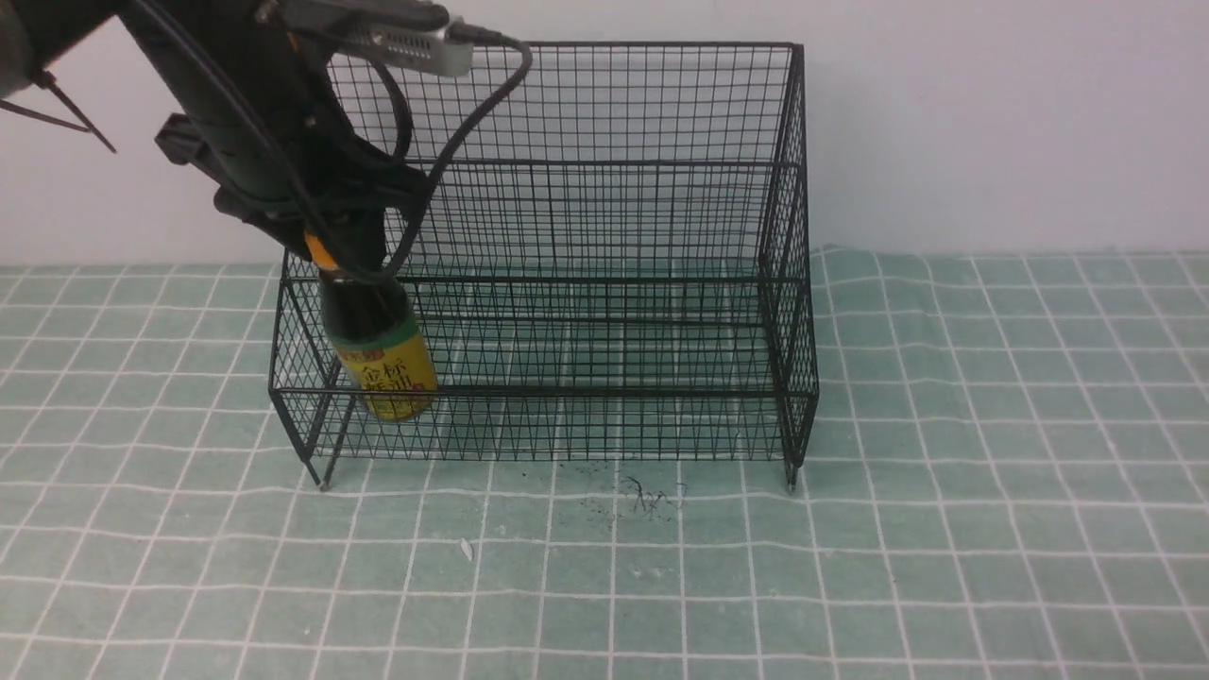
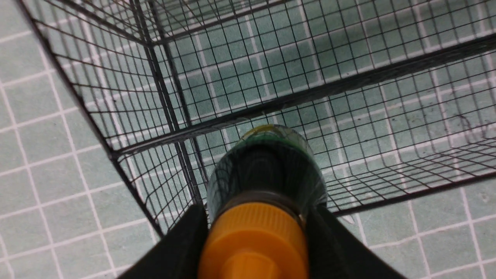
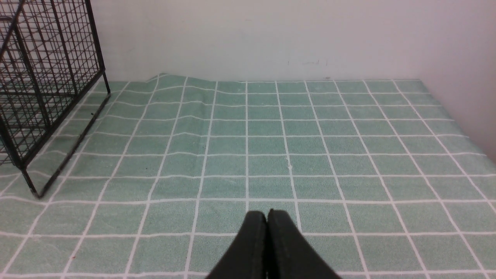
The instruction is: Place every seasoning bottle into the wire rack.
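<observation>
The left fingers are clamping the seasoning bottle by its orange cap at the left end of the lower tier of the wire rack — and only the right wrist view is showing the right fingers pressed shut, empty.

In the front view the left arm runs off the top and left edges, and the left fingers hide most of the cap of the seasoning bottle. Its base sits behind the front mesh of the wire rack, so contact with the lower tier cannot be told. Both wrist views cut the fingers at the picture edge; the right fingers show their tips only. Dark specks on the surface are too small to identify.
</observation>
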